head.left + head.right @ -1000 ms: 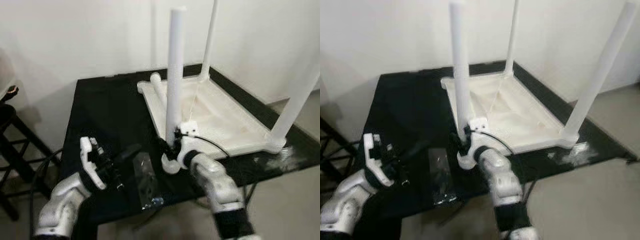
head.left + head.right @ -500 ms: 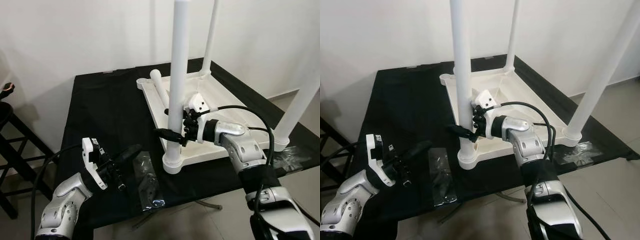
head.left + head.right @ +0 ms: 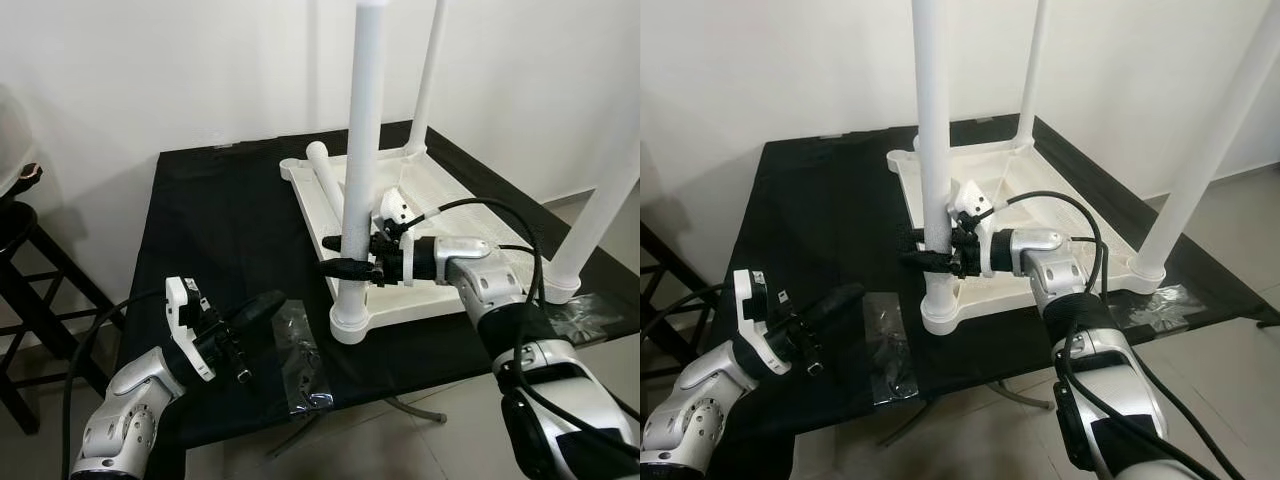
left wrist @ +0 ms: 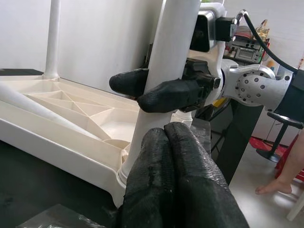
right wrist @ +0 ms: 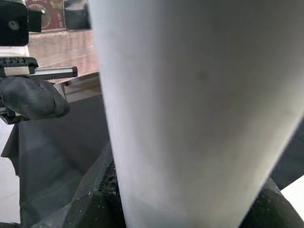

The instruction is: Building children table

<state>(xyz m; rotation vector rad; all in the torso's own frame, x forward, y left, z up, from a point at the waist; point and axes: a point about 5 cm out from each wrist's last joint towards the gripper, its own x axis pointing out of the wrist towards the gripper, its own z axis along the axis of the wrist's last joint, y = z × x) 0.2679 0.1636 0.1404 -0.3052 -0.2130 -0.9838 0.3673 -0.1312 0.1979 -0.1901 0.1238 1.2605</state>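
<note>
Left eye view, right gripper [image 3: 343, 267] jaws clamping table leg [image 3: 358, 150], left gripper [image 3: 262, 306] jaws closed.

Smooth white plastic table leg [image 3: 360, 150], matt black cloth [image 3: 220, 230], crinkly clear bag [image 3: 300, 360].

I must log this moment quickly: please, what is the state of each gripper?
Left gripper: shut, holding nothing.
Right gripper: shut on the front table leg.

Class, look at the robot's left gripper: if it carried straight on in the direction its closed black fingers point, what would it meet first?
Most likely the upright white plastic table leg held by the right gripper. The left gripper points at the leg's base, though depth is hard to judge.
</note>
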